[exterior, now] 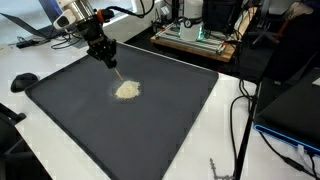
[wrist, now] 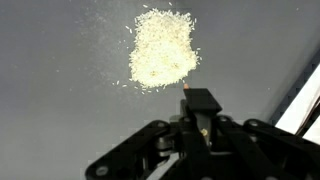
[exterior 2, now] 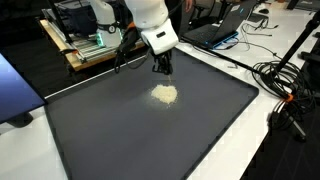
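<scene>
White tabletop (exterior: 232,118) carries a big dark grey rectangular mat (exterior: 175,125), which fills most of both exterior views. Mat lies flat, with its corners near the table edges.

White Franka arm (exterior 2: 148,18) comes in from the far side and leans over the rear half of the mat.

A light wooden open-frame rack with electronics (exterior 2: 85,45) sits behind the mat, off its edge. A bundle of black cables (exterior 2: 285,95) runs along the table beside the mat, and a small black oval object (exterior: 23,81) lies just off one mat corner.

Pile of pale yellowish loose grains (exterior: 127,89) sits about mid-mat, a rough blob with stray grains scattered round the rim; the wrist view (wrist: 163,50) shows the scatter best. Nothing else is on the mat.

Black Robotiq gripper (exterior: 104,54) points down at an angle, just behind the pile. Jaws are nearly closed, pinching a thin pale stick (exterior: 117,72) that juts out towards the grains. In the wrist view the stick's tip shows just beside the pile's near edge, with grains right next to it. Can't tell if the tip touches the mat. The gripper body itself is clear of the pile.
</scene>
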